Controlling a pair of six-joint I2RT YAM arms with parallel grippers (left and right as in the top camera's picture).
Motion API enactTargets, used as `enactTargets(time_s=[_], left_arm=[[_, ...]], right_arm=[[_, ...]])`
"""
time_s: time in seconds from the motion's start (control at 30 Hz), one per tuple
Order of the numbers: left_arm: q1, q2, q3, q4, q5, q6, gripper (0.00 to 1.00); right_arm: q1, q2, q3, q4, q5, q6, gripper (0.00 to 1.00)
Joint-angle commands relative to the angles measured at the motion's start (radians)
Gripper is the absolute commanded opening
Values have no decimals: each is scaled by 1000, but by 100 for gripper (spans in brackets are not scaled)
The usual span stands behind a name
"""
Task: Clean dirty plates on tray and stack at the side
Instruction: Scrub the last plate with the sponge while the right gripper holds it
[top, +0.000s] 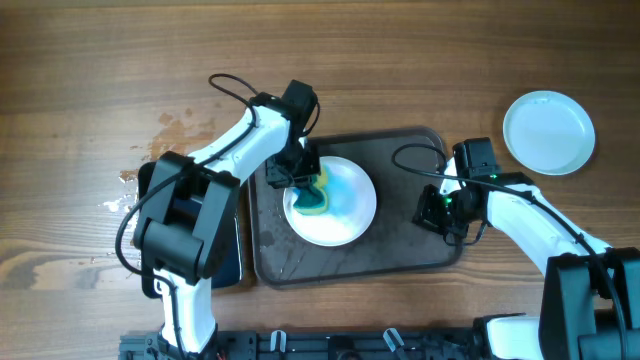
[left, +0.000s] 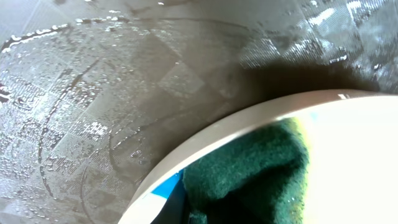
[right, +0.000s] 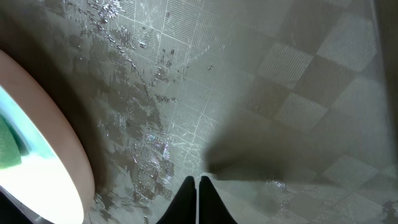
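A white plate (top: 345, 215) with a blue smear lies on the left half of the dark tray (top: 390, 255). My left gripper (top: 303, 178) is shut on a green and yellow sponge (top: 314, 197) and presses it on the plate's left part. In the left wrist view the green sponge (left: 249, 168) lies inside the plate's rim (left: 205, 140), with a blue patch (left: 166, 185) beside it. My right gripper (top: 440, 210) is shut and empty, low over the tray's right side (right: 198, 186), apart from the plate (right: 56, 162). A pale plate (top: 548, 132) lies on the table at the far right. No third plate shows.
The tray's surface is wet (left: 124, 93). A smaller glossy black tray (top: 232, 255) lies left of the big tray, partly under my left arm. A wet patch (top: 180, 125) marks the wooden table at the left.
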Motion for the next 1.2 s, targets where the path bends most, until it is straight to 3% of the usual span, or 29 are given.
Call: enactTargets(time_s=[0.0, 0.07, 0.23, 0.33, 0.5, 0.6, 0.63, 0.73, 0.77, 0.8, 0.9, 1.0, 1.13, 1.17], left_arm=[[-69, 92, -74, -7, -100, 67, 4], [-96, 93, -74, 29, -58, 53, 4], [-135, 93, -74, 91, 68, -2, 4], [-152, 93, -74, 114, 125, -21, 4], [-163, 93, -74, 139, 164, -56, 4], [-163, 93, -74, 156, 203, -74, 4], [-163, 92, -74, 158, 212, -74, 4], [-163, 93, -74, 154, 220, -74, 4], [-163, 93, -74, 153, 225, -74, 4], [-163, 93, -74, 153, 231, -74, 4], [-162, 93, -74, 95, 222, -14, 4], [-163, 92, -74, -43, 87, 50, 4], [-185, 92, -74, -87, 287, 287, 4], [-192, 92, -74, -79, 290, 287, 4]], right_arm=[[0, 9, -4, 4, -11, -10, 26], [0, 9, -4, 19, -66, -39, 61], [0, 9, -4, 85, -166, -44, 63], [0, 9, -4, 101, -167, 24, 56], [4, 10, -5, 117, -167, 56, 53], [56, 33, -5, 134, -151, 92, 41], [92, 52, -5, 145, -132, 106, 31], [169, 111, -5, 194, -126, 138, 25], [167, 116, -5, 196, -127, 139, 11], [165, 116, -5, 195, -126, 139, 5], [165, 116, -5, 195, -126, 138, 5], [165, 116, -5, 195, -122, 138, 4], [160, 116, -5, 193, -122, 138, 5], [160, 116, -5, 192, -122, 138, 5]])
